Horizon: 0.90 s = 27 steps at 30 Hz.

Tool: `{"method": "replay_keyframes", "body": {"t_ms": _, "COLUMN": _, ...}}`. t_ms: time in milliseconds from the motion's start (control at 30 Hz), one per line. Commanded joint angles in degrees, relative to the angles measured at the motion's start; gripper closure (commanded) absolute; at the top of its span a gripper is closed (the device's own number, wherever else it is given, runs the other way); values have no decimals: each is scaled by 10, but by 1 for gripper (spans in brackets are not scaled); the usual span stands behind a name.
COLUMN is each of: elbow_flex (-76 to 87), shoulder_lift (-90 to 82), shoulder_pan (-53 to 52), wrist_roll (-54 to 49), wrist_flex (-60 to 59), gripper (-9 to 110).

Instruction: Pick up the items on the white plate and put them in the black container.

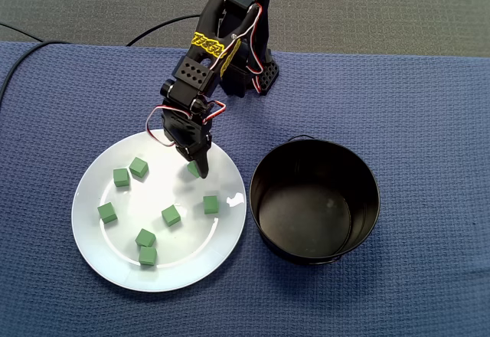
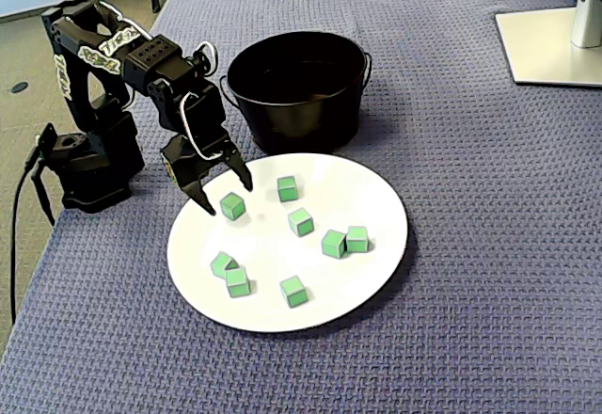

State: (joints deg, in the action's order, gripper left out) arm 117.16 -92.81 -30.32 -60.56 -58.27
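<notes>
Several small green cubes lie on the white plate (image 1: 86, 222) (image 2: 362, 193). My black gripper (image 1: 197, 165) (image 2: 228, 198) is lowered over the plate's edge nearest the arm. It is open, with its two fingers on either side of one green cube (image 1: 192, 170) (image 2: 232, 206). The fingers do not press on the cube. In a fixed view the gripper partly hides this cube. The other cubes, such as one (image 1: 210, 204) (image 2: 287, 188) close by, lie loose and apart from the gripper. The black container (image 1: 264, 170) (image 2: 301, 130) stands beside the plate, and I see nothing inside it.
The arm's base (image 1: 260, 73) (image 2: 89, 165) stands at the edge of the blue woven cloth (image 1: 429, 122) (image 2: 489, 273). Black cables (image 1: 19, 34) (image 2: 19, 235) trail off beside it. A flat grey monitor foot (image 2: 550, 42) sits at the far corner.
</notes>
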Motion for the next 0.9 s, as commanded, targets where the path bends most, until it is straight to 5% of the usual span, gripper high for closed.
{"method": "replay_keyframes", "body": {"t_ms": 0, "elbow_flex": -4, "shoulder_lift": 4, "shoulder_pan": -3, "wrist_roll": -18, "wrist_flex": 35, "gripper": 79}}
{"method": "replay_keyframes", "body": {"t_ms": 367, "elbow_flex": 38, "shoulder_lift": 17, "shoulder_pan": 12, "wrist_roll": -47, "wrist_flex": 84, "gripper": 82}}
{"method": "replay_keyframes", "body": {"t_ms": 600, "elbow_flex": 65, "shoulder_lift": 14, "shoulder_pan": 16, "wrist_roll": -65, "wrist_flex": 110, "gripper": 102}}
{"method": "replay_keyframes", "body": {"t_ms": 700, "elbow_flex": 77, "shoulder_lift": 8, "shoulder_pan": 16, "wrist_roll": -80, "wrist_flex": 114, "gripper": 102}}
{"method": "replay_keyframes", "body": {"t_ms": 867, "elbow_flex": -12, "shoulder_lift": -47, "shoulder_pan": 3, "wrist_roll": 14, "wrist_flex": 18, "gripper": 102}}
